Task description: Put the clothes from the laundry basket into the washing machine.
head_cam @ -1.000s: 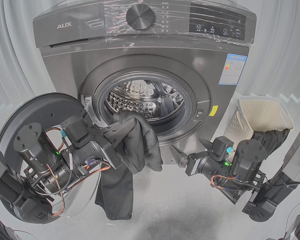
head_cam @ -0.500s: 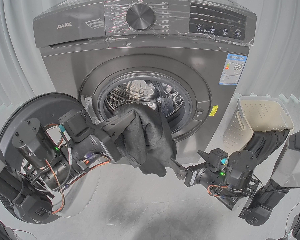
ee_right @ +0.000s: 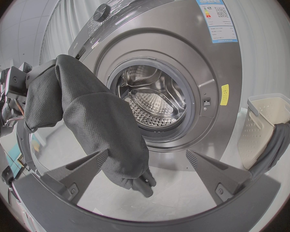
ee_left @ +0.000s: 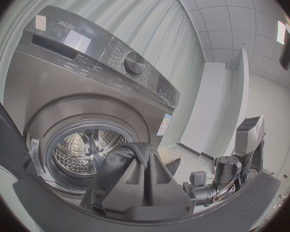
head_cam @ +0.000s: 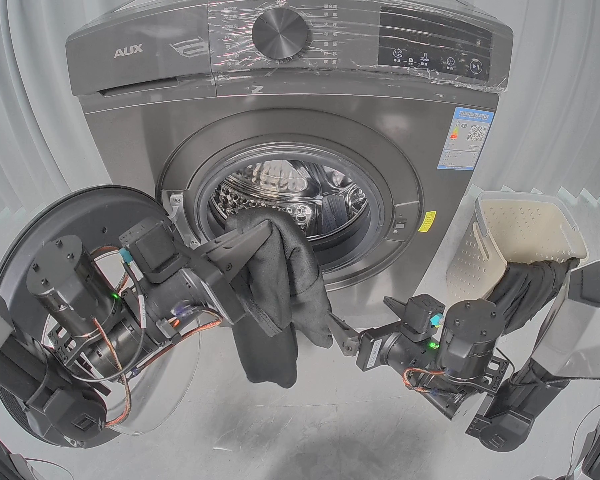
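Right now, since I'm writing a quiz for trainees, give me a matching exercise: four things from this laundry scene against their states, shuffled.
Things:
1. left end effector
2. right end effector
3. washer door
4. laundry basket

States:
A. swung wide open
B. open, gripping nothing
C. dark cloth draped over its rim
D. shut on the dark garment

Pairs: 1-D, 2-B, 3-A, 4-C

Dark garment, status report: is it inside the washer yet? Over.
Left gripper shut on dark garment, hanging outside drum mouth. Right gripper open near its lower end. Door open.
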